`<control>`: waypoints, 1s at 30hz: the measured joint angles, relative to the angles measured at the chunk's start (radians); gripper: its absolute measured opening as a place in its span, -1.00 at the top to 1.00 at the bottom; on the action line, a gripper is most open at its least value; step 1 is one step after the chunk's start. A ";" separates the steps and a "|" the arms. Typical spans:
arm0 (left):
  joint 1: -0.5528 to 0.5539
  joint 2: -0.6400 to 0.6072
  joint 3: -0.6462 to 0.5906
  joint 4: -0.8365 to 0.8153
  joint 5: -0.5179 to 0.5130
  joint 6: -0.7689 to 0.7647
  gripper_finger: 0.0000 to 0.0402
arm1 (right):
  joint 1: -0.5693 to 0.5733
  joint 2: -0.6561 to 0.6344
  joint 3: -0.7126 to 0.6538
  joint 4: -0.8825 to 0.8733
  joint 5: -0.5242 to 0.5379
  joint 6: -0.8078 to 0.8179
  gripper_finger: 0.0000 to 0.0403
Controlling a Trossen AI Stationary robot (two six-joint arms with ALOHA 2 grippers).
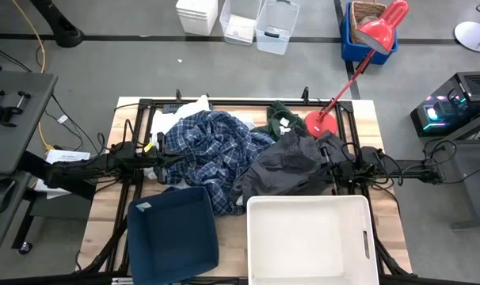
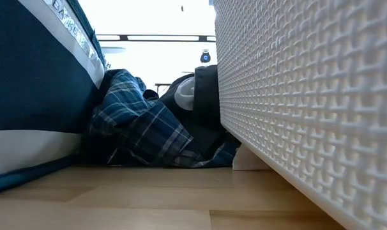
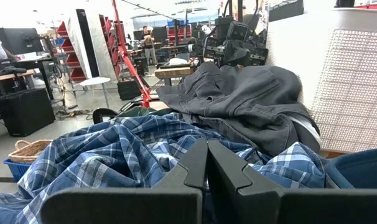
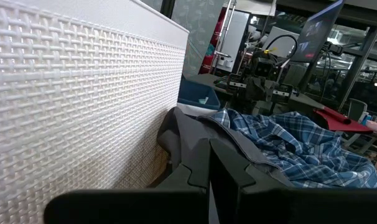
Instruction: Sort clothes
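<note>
When choosing the arm for the next pick, read the layout from the high view first. Locate the clothes as one heap on the far half of the table (image 1: 389,237), directly between the two arms and just behind both bins. Note the left gripper (image 1: 155,158) at the heap's left edge, fingers pressed together with nothing seen between them, tips pointing right and touching or just short of the blue-and-white plaid shirt (image 1: 212,150). Note the right gripper (image 1: 329,168) at the heap's right edge, likewise pressed together and apparently empty, tips pointing left against the dark grey jacket (image 1: 286,166). Assign the shirt to the left arm and the jacket to the right arm, each being the nearer. Take the shirt's long axis as running from far-left to near-right, ending between the navy fabric bin (image 1: 173,233) and the white plastic bin (image 1: 307,237). Find the dark green hoodie (image 1: 281,119) at the far edge behind the jacket, beside the base of the red lamp (image 1: 319,123), nearer the right arm. Find the white cloth pieces (image 1: 173,119) at the heap's far-left corner, nearer the left arm. Spread the fingers before any advance, in all likelihood. Expect drag: jacket edge overlapping the shirt at mid-heap, so probably lift the jacket first.
</note>
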 joint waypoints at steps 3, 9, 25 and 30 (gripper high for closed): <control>0.000 0.000 0.000 0.000 0.000 0.000 1.00 | 0.000 0.000 0.000 0.000 0.000 0.000 1.00; 0.000 0.000 0.000 0.000 0.000 0.000 1.00 | 0.000 0.000 0.000 0.000 0.000 0.000 1.00; 0.002 0.195 0.076 0.483 -0.080 -0.390 0.99 | 0.000 0.000 0.000 0.000 0.000 0.000 1.00; 0.020 0.556 0.350 0.333 -0.083 -0.274 0.86 | 0.000 0.000 0.000 0.000 0.000 0.000 1.00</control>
